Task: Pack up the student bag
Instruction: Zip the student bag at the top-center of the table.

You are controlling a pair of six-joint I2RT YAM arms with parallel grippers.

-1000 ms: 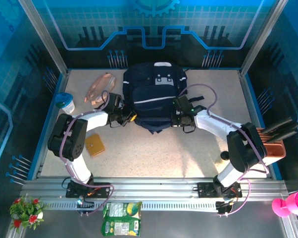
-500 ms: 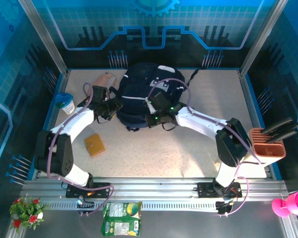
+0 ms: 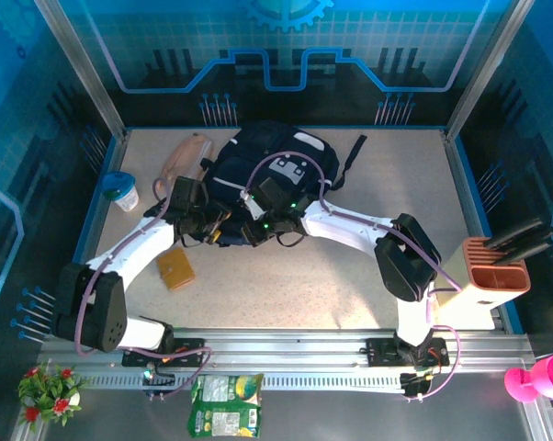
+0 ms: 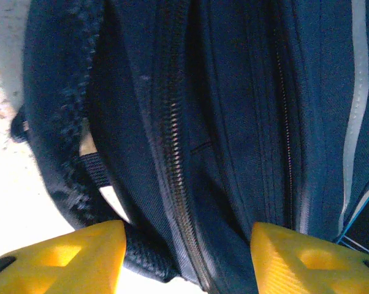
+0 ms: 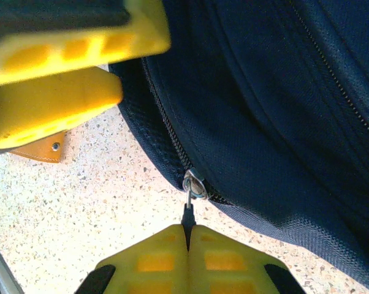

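**A:** Both arms have swung toward the bag's left side. The bag itself has turned and slid that way across the table.

**B:** Where does it lie now?

**A:** On the table, tilted, with its bottom edge toward the arm bases.

**B:** And the hands?

**A:** The right gripper is pinched tight on the zip pull at the bag's bottom edge. The left gripper is just beside it on the same edge. Its fingers stand apart with fabric filling the gap, and I cannot tell whether it squeezes or only straddles.

**B:** So how far along are we?

**A:** Early, I'd judge. The wallet lies near the bag's lower left and the pouch just beside its upper left. The cup sits further left again. All three are outside the bag.

**B:** Is the zip open yet?

**A:** I can't make that out, because the teeth look alike on both sides of the slider.

**B:** What is left, then?

**A:** Nearly everything, I think. The zip must be run open, the mouth held wide, the loose things put inside, and the bag closed.
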